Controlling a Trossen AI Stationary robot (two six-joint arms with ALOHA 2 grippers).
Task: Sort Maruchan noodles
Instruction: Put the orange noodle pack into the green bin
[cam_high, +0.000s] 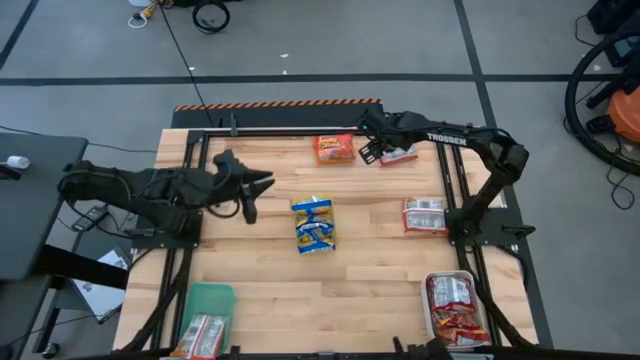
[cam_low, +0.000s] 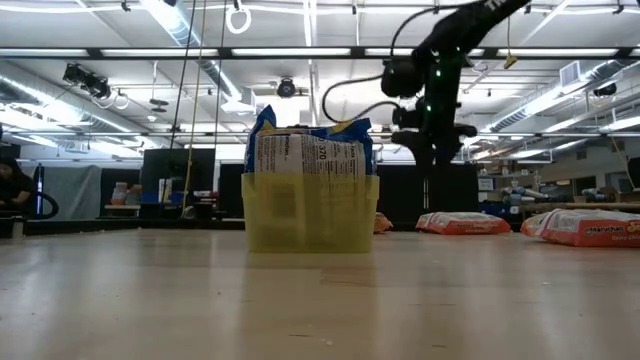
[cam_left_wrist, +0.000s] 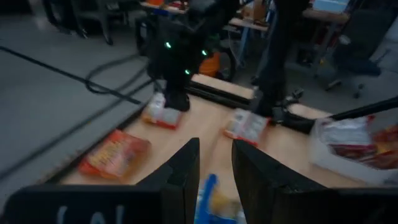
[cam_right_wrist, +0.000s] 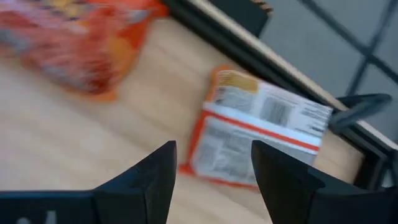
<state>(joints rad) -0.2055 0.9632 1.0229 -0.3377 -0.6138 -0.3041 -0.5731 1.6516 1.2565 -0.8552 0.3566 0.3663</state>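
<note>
A silver-white and red noodle packet (cam_high: 402, 154) (cam_right_wrist: 261, 134) lies flat at the table's far edge. My right gripper (cam_high: 372, 150) (cam_right_wrist: 214, 180) hangs open above its near-left end, tilted down, touching nothing. An orange packet (cam_high: 333, 148) (cam_right_wrist: 74, 43) lies flat to the left of it. Blue-and-yellow packets (cam_high: 313, 224) (cam_low: 310, 150) stand in a yellow tray (cam_low: 310, 215) at the table's middle. My left gripper (cam_high: 262, 182) (cam_left_wrist: 214, 168) is over the table's left part, pointing toward the right edge, open by a narrow gap with nothing between its fingers.
Another silver-white and red packet (cam_high: 425, 215) lies flat right of the middle. A white tray (cam_high: 432, 290) at the near right holds red packets (cam_high: 455, 310). A green tray (cam_high: 212, 297) at the near left holds a packet (cam_high: 203, 335). Bare wood lies between the trays.
</note>
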